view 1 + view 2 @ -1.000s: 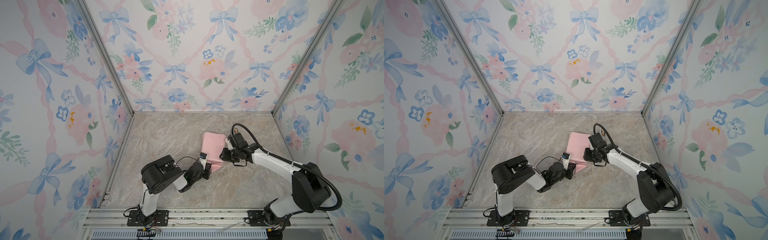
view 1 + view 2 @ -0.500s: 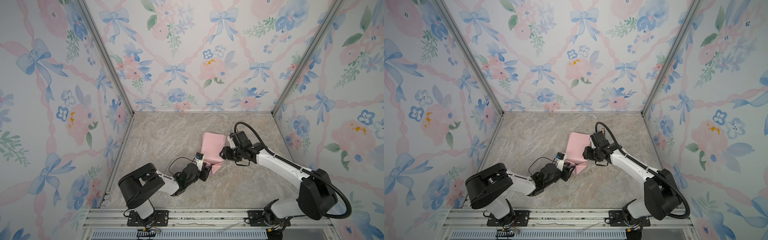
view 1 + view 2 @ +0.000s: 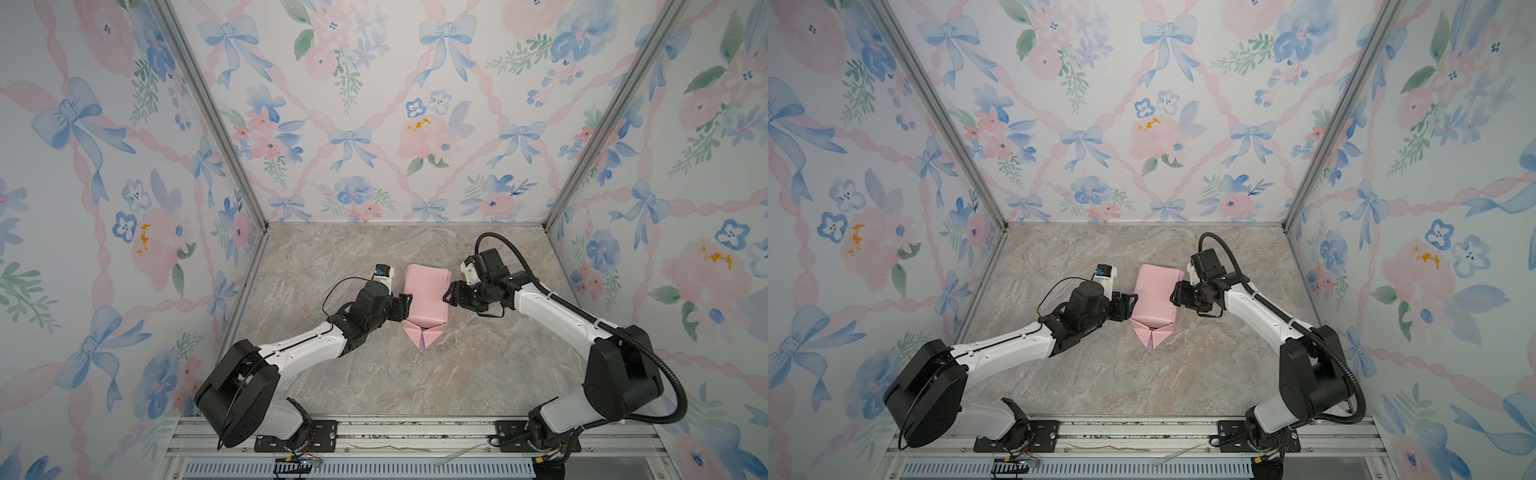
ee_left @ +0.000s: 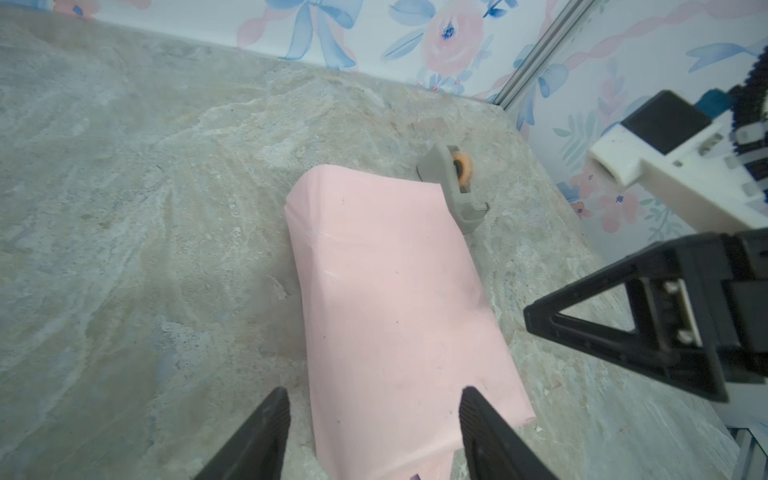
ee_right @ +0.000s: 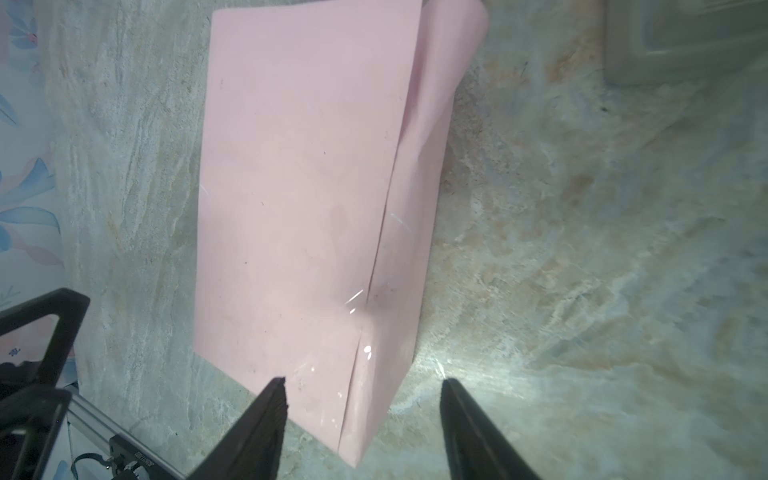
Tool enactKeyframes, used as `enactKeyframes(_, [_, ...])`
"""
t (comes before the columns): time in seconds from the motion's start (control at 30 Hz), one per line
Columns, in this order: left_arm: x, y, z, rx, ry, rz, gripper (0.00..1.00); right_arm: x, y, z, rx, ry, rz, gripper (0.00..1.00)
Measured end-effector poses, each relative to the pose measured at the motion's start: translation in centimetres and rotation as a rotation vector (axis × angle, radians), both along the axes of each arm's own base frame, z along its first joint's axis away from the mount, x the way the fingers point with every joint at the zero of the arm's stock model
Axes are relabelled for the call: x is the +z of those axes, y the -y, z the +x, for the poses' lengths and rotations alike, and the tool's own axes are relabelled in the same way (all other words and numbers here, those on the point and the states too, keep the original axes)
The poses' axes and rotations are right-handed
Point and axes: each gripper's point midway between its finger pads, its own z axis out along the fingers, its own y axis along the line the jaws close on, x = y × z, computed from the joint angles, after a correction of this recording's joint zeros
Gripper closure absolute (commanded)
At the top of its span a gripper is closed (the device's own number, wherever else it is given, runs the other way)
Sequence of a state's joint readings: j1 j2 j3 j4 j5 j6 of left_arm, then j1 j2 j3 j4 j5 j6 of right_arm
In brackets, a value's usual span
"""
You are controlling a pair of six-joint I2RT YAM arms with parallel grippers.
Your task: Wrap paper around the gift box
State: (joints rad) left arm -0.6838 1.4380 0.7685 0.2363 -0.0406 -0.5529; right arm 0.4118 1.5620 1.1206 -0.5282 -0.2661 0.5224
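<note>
1. The left claw (image 4: 372, 392) stands released, its fingers spread at the parcel's near end and gripping nothing. The right claw (image 5: 362, 381) is spread too, with one corner of the parcel just beyond its tips and nothing held.
2. Between the two claws the paper (image 3: 426, 291) lies as a folded pink bundle in the middle of the bench (image 3: 374, 374). The gift box is nowhere to be seen, and I take it to be inside that bundle.
3. With both claws let go, nothing pins the seam (image 5: 382, 232) where one edge overlaps the other. A few glints there may be tape, but I cannot tell. If it is bare, the springy sheet could creep open.
4. The far end (image 5: 453, 50) looks loosely curled rather than folded shut. A push from the near side might slide the box out that way.
5. The pointed flap (image 3: 422, 334) lies flat on the bench with a lilac sliver showing. A claw closing low could snag it, then tear or unfold it.
6. The tape dispenser (image 4: 455, 183) sits just beside the parcel's far corner, so a shove could knock it.
7. The wrap is the only container here, and its contents are hidden. The dispenser carries an orange-cored roll.
</note>
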Motion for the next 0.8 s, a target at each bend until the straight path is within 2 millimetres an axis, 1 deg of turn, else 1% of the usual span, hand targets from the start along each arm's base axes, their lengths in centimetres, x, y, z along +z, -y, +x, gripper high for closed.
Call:
enactKeyframes(0.07, [-1.0,0.0,0.7,-0.005,-0.039,0.007,0.38,-0.8,-0.3,0.3,0.013,-0.022,-0.001,0.40])
enactKeyframes(0.13, [-2.4,0.5,1.2,-0.025,-0.085,0.016,0.38,-1.4,-0.6,0.6,0.022,-0.038,-0.004,0.42])
enactKeyframes(0.23, [-4.1,1.6,1.5,-0.064,-0.139,0.023,0.41,-2.0,-0.9,1.0,0.031,-0.052,-0.008,0.47])
enactKeyframes(0.37, [-5.6,2.7,1.4,-0.106,-0.188,0.015,0.43,-2.6,-1.1,1.1,0.047,-0.064,-0.011,0.54])
enactKeyframes(0.43, [-5.8,3.0,1.1,-0.120,-0.203,0.009,0.44,-2.8,-1.3,1.0,0.057,-0.068,-0.008,0.57])
enactKeyframes(0.57, [-5.7,3.4,0.6,-0.134,-0.203,-0.010,0.44,-2.9,-1.7,0.9,0.085,-0.073,0.003,0.61])
enactKeyframes(0.8, [-6.2,2.7,-2.3,-0.137,-0.210,-0.024,0.43,-3.1,-3.2,1.2,0.137,-0.066,0.005,0.62])
